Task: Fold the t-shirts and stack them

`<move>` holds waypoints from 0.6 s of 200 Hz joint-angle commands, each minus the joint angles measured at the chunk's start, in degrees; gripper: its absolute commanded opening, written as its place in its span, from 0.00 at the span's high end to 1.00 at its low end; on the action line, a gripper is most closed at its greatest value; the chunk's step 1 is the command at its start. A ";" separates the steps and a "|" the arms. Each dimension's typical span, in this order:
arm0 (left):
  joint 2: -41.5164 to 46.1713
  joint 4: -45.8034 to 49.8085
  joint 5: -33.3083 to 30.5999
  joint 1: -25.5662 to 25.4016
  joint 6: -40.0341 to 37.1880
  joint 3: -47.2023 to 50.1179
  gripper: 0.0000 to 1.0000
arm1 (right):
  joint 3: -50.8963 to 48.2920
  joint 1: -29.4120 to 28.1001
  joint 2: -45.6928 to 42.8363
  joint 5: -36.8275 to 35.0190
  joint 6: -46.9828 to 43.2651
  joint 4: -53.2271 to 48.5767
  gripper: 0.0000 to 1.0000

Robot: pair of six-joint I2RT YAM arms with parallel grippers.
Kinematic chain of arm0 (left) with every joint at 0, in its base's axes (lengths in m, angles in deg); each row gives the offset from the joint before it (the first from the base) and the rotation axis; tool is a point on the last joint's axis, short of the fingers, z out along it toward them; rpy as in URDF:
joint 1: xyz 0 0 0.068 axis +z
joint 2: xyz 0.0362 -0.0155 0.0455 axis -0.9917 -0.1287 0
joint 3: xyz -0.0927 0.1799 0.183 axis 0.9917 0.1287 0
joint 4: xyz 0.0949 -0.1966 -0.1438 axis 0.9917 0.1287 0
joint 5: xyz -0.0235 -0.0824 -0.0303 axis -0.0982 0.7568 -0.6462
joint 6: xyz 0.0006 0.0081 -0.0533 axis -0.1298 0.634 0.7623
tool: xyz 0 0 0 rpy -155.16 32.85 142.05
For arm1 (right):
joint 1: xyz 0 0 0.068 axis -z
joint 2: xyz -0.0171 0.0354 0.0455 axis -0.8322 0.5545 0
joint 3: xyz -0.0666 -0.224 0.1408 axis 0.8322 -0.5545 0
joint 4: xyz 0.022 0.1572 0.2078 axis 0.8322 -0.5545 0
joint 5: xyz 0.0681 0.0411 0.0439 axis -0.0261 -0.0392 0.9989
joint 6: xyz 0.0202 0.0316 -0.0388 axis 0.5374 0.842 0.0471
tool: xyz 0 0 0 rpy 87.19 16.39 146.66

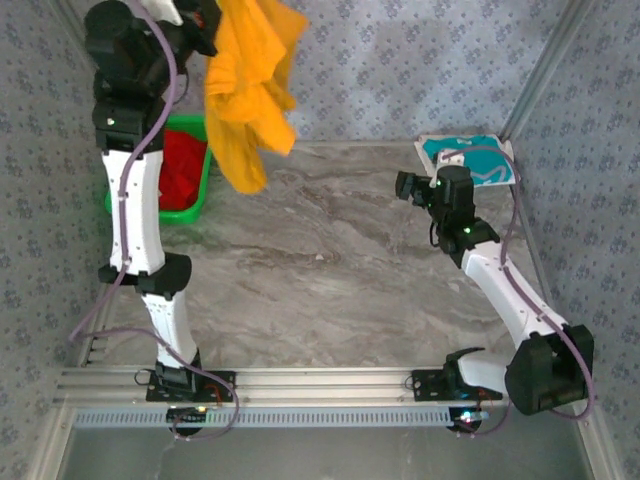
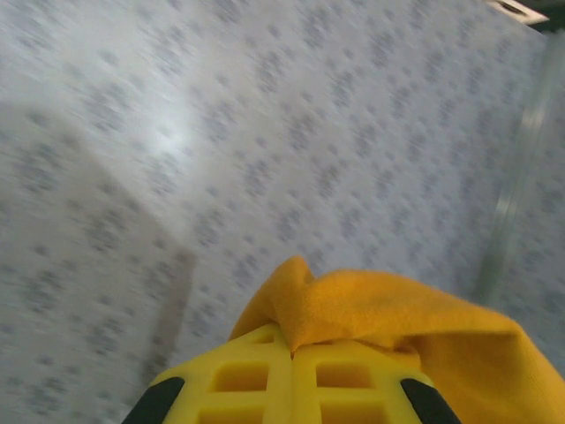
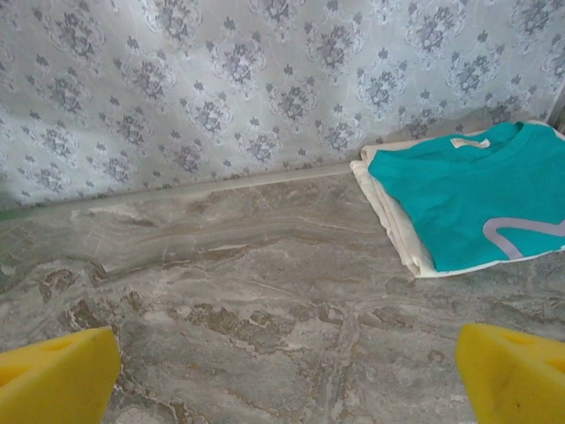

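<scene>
1. Task status. The green basket (image 1: 170, 214) stands at the far left of the table (image 1: 320, 290) and has red cloth (image 1: 180, 170) in it, which looks like more work waiting. The yellow-orange t-shirt (image 1: 250, 90) hangs bunched and unfolded in the air, above the basket and just to its right, with its lower end clear of the table. Well to the right of the basket, against the far wall, the teal t-shirt (image 1: 465, 155) lies flat and folded. In the right wrist view the teal t-shirt (image 3: 459, 203) rests on a pale layer (image 3: 388, 216) that shows along its left edge, possibly another folded garment. Judgement: one fold at least is done. The yellow-orange shirt has yet to be laid out, folded and stacked, so the task is roughly midway.

2. Left gripper (image 1: 208, 28). It is raised high above the basket. In the left wrist view the left gripper (image 2: 291, 353) has its jaws pressed together, with a ridge of the yellow-orange t-shirt (image 2: 397, 309) pinched between them.

3. Right gripper (image 1: 405, 187). It is well above the table, far right of the basket and near the teal shirt. In the right wrist view the right gripper (image 3: 287, 380) is spread wide, holds nothing and touches no cloth.
</scene>
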 commanded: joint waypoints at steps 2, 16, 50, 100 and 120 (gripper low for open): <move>1.42 5.22 3.46 -4.41 -1.03 -0.46 1.00 | 0.63 0.73 -2.11 -1.63 1.43 0.40 0.00; 1.37 8.31 4.71 -5.03 -0.23 2.79 1.00 | 0.68 1.10 -2.88 -1.80 1.66 -0.20 0.00; -2.70 6.59 9.69 -6.01 0.64 16.61 0.47 | -0.35 2.10 -4.12 -1.92 2.78 0.27 0.00; -14.33 35.89 -8.07 -10.54 -8.30 -5.82 0.10 | 0.86 2.66 -3.78 1.07 2.58 -2.31 0.00; -2.76 33.47 -9.93 -10.88 -7.79 10.11 0.23 | 0.60 1.28 -3.14 9.66 -1.78 -1.38 0.02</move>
